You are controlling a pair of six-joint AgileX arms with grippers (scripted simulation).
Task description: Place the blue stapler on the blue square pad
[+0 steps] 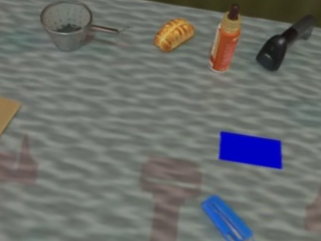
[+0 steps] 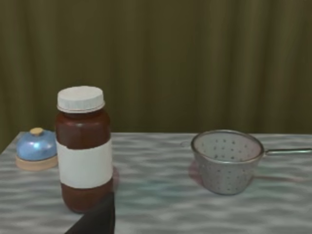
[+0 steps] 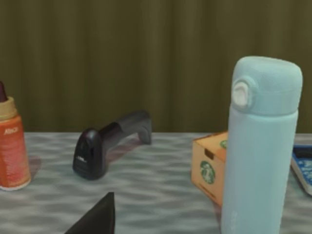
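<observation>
- Blue is the colour of both task things in the top view: the blue stapler (image 1: 227,223) lies flat on the table (image 1: 116,132), slanted, near the front edge on the right half, and the blue square pad (image 1: 250,150) sits just behind it, close but not touching. Of the arms, only the left gripper's dark tip shows there, at the left edge, besides shadows at the front, so both look parked.
- Along the back edge stand a strainer (image 1: 67,24), a bread roll (image 1: 174,34), an orange sauce bottle (image 1: 225,40) and a black barcode scanner (image 1: 284,43).
- Left wrist view: the left gripper (image 2: 95,222) shows only as a dark tip, so I cannot tell how its jaws stand. Ahead are a brown jar (image 2: 83,148), a service bell (image 2: 35,148) and the strainer; no stapler.
- Right wrist view: the right gripper (image 3: 95,219) is likewise a dark tip, jaws not readable. A pale thermos (image 3: 261,146), a small carton (image 3: 209,168), the scanner and the sauce bottle are in sight.
- Handling, as a guess: the stapler looks rigid, fairly light, with a glossy top that may slip. Closing across its narrow sides at mid-length, jaws turned to match its slant, seems safest, probably with the right arm.
</observation>
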